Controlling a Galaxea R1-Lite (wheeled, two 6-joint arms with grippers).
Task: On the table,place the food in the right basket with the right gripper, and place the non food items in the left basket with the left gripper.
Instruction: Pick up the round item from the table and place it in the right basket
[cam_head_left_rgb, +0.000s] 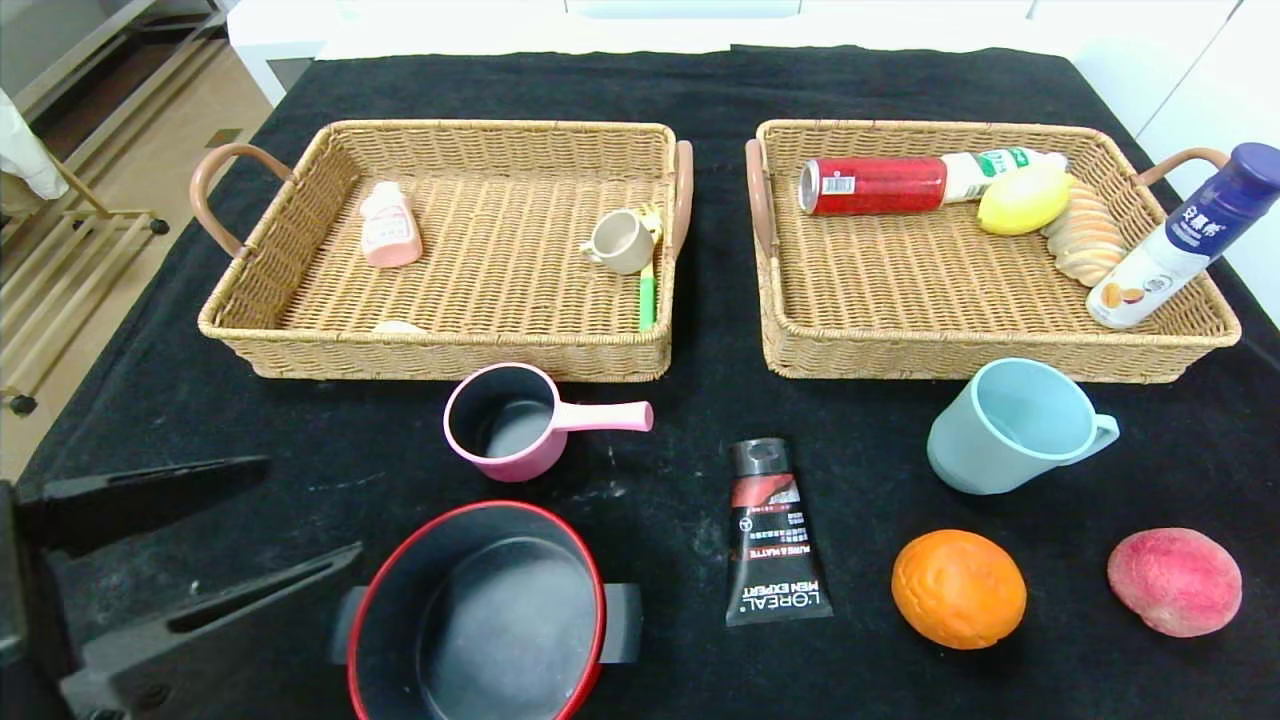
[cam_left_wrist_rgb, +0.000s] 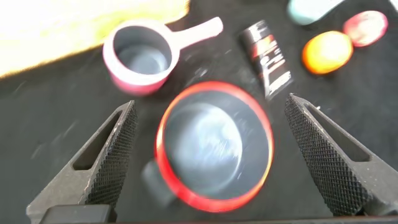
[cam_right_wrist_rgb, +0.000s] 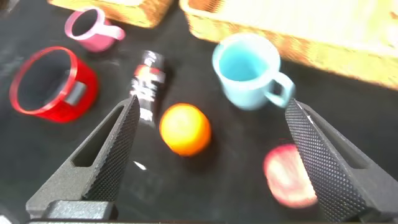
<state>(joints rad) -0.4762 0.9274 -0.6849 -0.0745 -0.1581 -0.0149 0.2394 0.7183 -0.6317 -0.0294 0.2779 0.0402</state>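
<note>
the sorting is partway done, as far as the baskets show: the left basket (cam_head_left_rgb: 300, 330) already holds a small pink bottle (cam_head_left_rgb: 390, 225), a beige cup (cam_head_left_rgb: 618, 241) and a green-handled utensil (cam_head_left_rgb: 647, 290), while the right basket (cam_head_left_rgb: 790, 340) holds a red can (cam_head_left_rgb: 872, 185), a white bottle (cam_head_left_rgb: 995, 165), a lemon (cam_head_left_rgb: 1023, 198), a bread roll (cam_head_left_rgb: 1082, 245) and a blue-capped yogurt bottle (cam_head_left_rgb: 1185, 235) leaning on its rim. left on the black counter (cam_head_left_rgb: 700, 300) are the non-food things, a pink saucepan (cam_head_left_rgb: 505, 420), a red-rimmed pot (cam_head_left_rgb: 490, 615), a black tube (cam_head_left_rgb: 775, 535) and a light blue mug (cam_head_left_rgb: 1005, 425), plus two foods, an orange (cam_head_left_rgb: 958, 588) and a peach (cam_head_left_rgb: 1175, 582), lying near each other at the near right. the left gripper (cam_left_wrist_rgb: 208, 158) hovers to the left of the red-rimmed pot with its fingers (cam_left_wrist_rgb: 115, 155) spread wide, grasping nothing. the right gripper (cam_right_wrist_rgb: 211, 158) hangs short of the orange and peach, fingers likewise fully released and empty, touching nothing.
</note>
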